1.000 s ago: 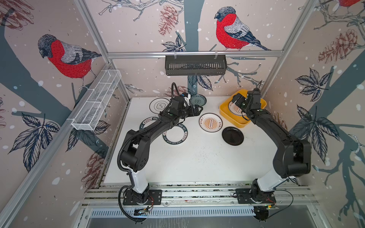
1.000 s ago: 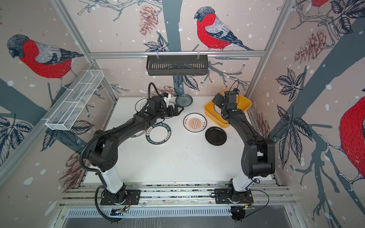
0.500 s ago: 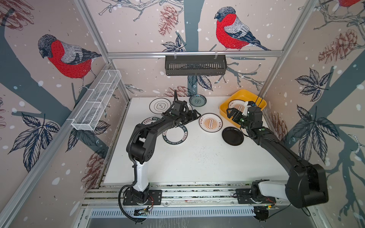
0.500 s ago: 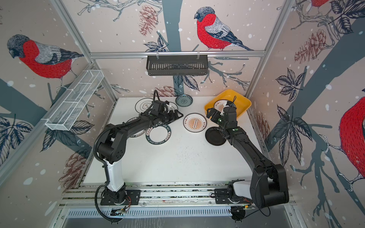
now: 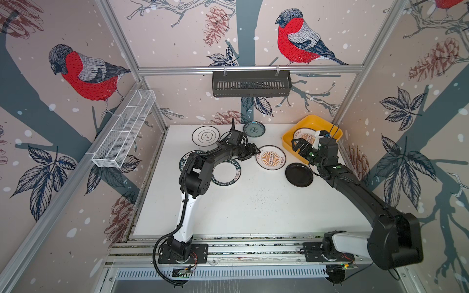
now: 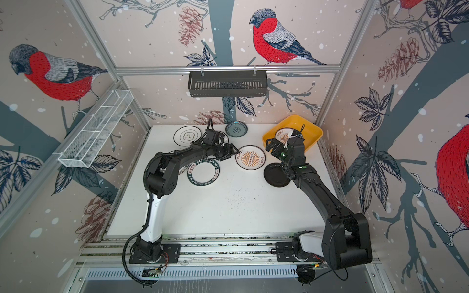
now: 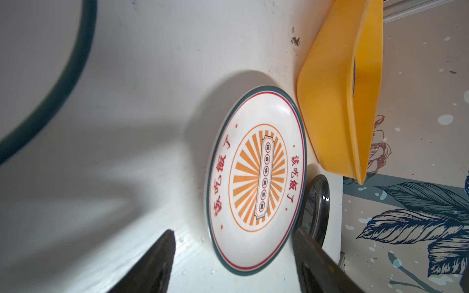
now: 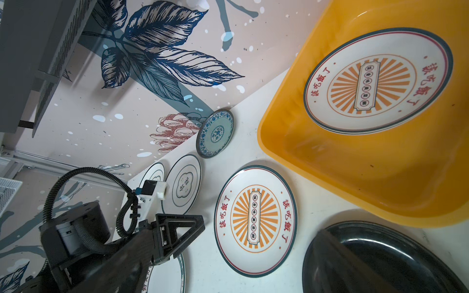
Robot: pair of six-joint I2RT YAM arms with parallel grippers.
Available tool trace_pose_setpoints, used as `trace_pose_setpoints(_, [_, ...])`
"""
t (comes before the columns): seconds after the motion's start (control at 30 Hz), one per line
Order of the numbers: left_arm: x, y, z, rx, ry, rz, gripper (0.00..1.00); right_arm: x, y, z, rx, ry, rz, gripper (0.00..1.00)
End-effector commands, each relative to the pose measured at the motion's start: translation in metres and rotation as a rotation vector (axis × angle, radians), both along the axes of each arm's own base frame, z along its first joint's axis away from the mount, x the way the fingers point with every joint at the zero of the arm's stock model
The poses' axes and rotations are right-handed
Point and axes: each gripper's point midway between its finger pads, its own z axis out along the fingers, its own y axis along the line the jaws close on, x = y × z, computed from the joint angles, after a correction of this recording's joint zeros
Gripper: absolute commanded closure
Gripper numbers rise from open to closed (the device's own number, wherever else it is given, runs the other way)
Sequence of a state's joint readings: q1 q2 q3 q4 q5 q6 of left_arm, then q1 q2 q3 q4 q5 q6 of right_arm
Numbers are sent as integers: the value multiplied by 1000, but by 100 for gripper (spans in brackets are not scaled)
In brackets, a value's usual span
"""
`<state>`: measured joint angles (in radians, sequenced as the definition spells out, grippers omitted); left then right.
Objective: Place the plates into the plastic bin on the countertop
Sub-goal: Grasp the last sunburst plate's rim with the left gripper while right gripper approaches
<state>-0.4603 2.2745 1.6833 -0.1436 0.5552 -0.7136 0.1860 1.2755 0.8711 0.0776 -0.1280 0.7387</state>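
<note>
Your left pincer [image 5: 251, 152] sits low at the left rim of the sunburst plate [image 5: 270, 157], which lies flat on the desk [image 5: 253, 205]. In the left wrist view its fingers [image 7: 157, 261] stand apart with that plate's edge showing between them. Nothing is gripped, and you cannot tell whether a fingertip touches the rim.

Your right pincer [image 5: 299, 147] hangs spread wide and empty over the near left corner of the plastic bin [image 5: 314, 120]. In the right wrist view one finger [image 8: 337, 253] shows above the black plate [image 8: 396, 256].

The plastic bin stands in the far right corner of the desk. A second sunburst plate [image 8: 378, 81] lies face up inside it, and another rim seems to peek out beneath it.

The sunburst plate on the desk is just left of the bin and apart from it. The black plate [image 5: 299, 175] lies close by on its near right side.

The teal plate [image 5: 254, 128] rests at the far edge, near the middle. A thin-rimmed plate [image 5: 205, 135] lies far left. The right wrist view shows another thin-rimmed plate [image 8: 154, 172] next to it.

A lettered-rim plate [image 5: 226, 172] lies left of centre, partly under your left arm. Another lettered-rim plate [image 5: 186, 158] lies further left, mostly hidden by that arm.
</note>
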Motion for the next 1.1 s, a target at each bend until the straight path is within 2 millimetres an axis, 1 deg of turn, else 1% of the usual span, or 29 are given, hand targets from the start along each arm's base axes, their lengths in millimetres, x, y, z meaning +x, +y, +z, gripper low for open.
trace_pose_setpoints(0.0, [2, -3, -5, -15, 15, -9, 30, 1, -8, 1, 4, 8, -44, 0])
trace_pose_setpoints(0.1, [5, -6, -13, -25, 26, -1, 35, 3, -9, -2, -14, 33, -47, 0])
trace_pose_setpoints(0.33, [3, -18, -27, -41, 36, -19, 41, 5, -17, -6, -25, 69, -86, 0])
trace_pose_setpoints(0.5, [4, -18, -35, -35, 41, 13, 46, 4, -21, -7, -37, 85, -93, 1])
trace_pose_setpoints(0.7, [7, -15, -39, -22, 48, 45, 67, -1, -30, -9, -51, 100, -130, 0])
trace_pose_setpoints(0.8, [8, -12, -39, -12, 46, 66, 74, -4, -36, -8, -65, 104, -156, 0])
trace_pose_setpoints(0.97, [8, -10, -34, -27, 42, 93, 86, -6, -37, -6, -69, 102, -148, 0])
trace_pose_setpoints(1.03, [7, -8, -30, -32, 36, 105, 92, -6, -38, -5, -65, 101, -148, 0])
trace_pose_setpoints(1.07, [7, -7, -27, -35, 30, 107, 94, -6, -37, -7, -64, 102, -148, 0])
